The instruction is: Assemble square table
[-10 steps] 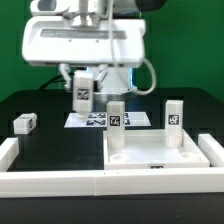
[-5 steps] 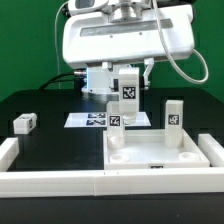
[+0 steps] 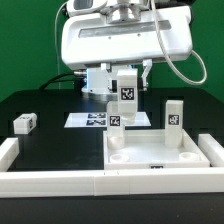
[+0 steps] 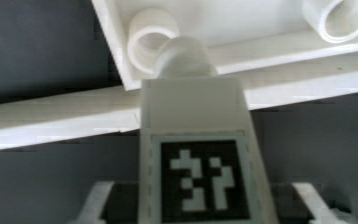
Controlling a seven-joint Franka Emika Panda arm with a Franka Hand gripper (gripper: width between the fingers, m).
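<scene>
The white tray-like tabletop (image 3: 160,157) lies at the exterior view's right with two tagged legs standing in it, one at its back left (image 3: 116,116) and one at its back right (image 3: 176,115). My gripper (image 3: 128,80) is shut on a third tagged leg (image 3: 128,92) and holds it upright in the air above the tabletop's left side. In the wrist view this leg (image 4: 197,140) fills the middle between my gripper's (image 4: 201,203) fingers (image 4: 105,200). Its far end points at a round socket (image 4: 153,40) in a corner of the tabletop (image 4: 229,25). A fourth leg (image 3: 24,123) lies loose at the left.
Long white bars run along the table's front (image 3: 50,181) and up its left (image 3: 8,150) and right (image 3: 214,150) ends. One bar (image 4: 51,115) crosses the wrist view beside the tabletop. The marker board (image 3: 92,120) lies behind the tabletop.
A second ago the gripper held the leg further to the exterior view's left. It has carried it right, over the tabletop. It has moved only slightly in the last half second.
</scene>
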